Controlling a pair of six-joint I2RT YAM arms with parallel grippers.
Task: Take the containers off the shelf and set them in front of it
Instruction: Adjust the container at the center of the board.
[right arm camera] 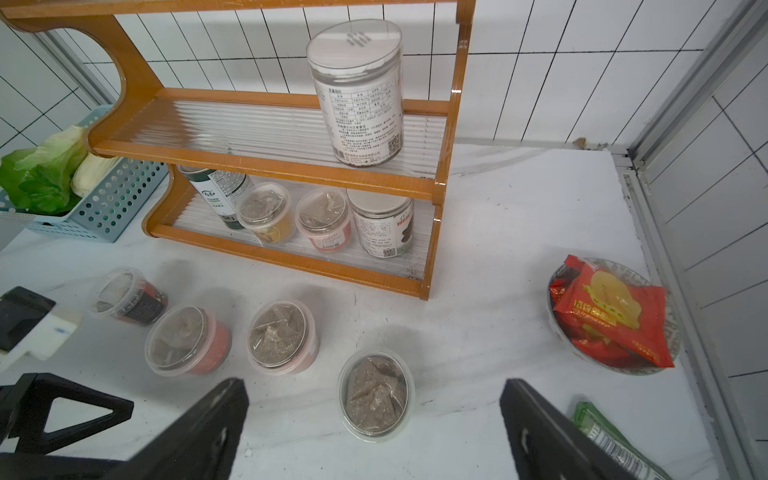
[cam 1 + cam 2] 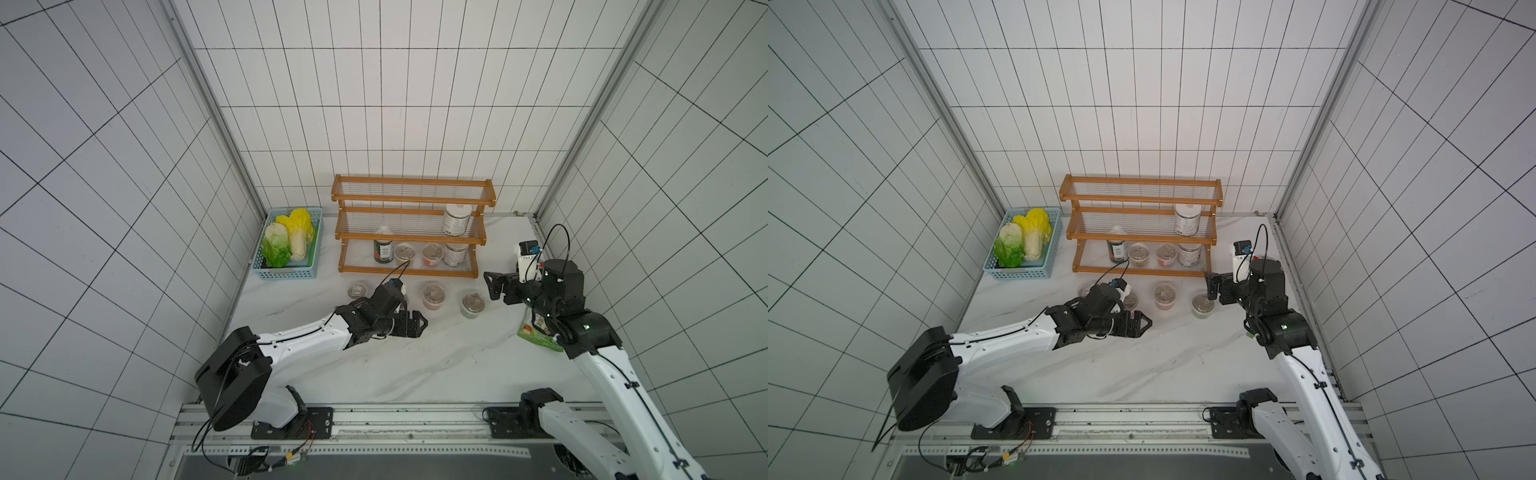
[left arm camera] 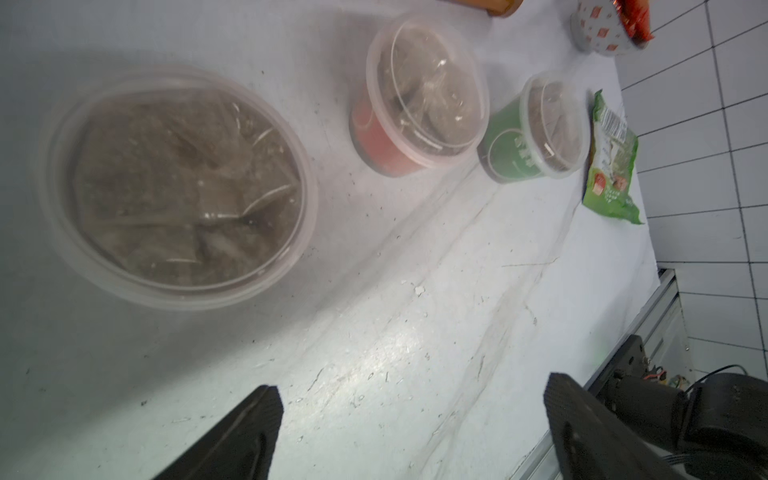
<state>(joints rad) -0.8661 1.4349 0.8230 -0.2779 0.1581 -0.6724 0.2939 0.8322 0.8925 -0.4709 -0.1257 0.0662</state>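
Three-tier orange-brown wooden shelf stands at my twelve o'clock with five containers on it; four clear-lidded round cups sit just before it. My left gripper hovers at their six o'clock, jaws wide and empty; my right gripper, equally wide, is off the shelf's four o'clock corner

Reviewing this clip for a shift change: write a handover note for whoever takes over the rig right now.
Left tool: open, empty, above the table in front of the shelf.
Right tool: open, empty, off the shelf's right end.
Done: four lidded cups stand on the table in front of the shelf.
Left: five on the shelf. The tall jar is on the middle tier. The dark jar, yellow-based cup, red-based cup and short jar are on the bottom tier. The top tier holds nothing.
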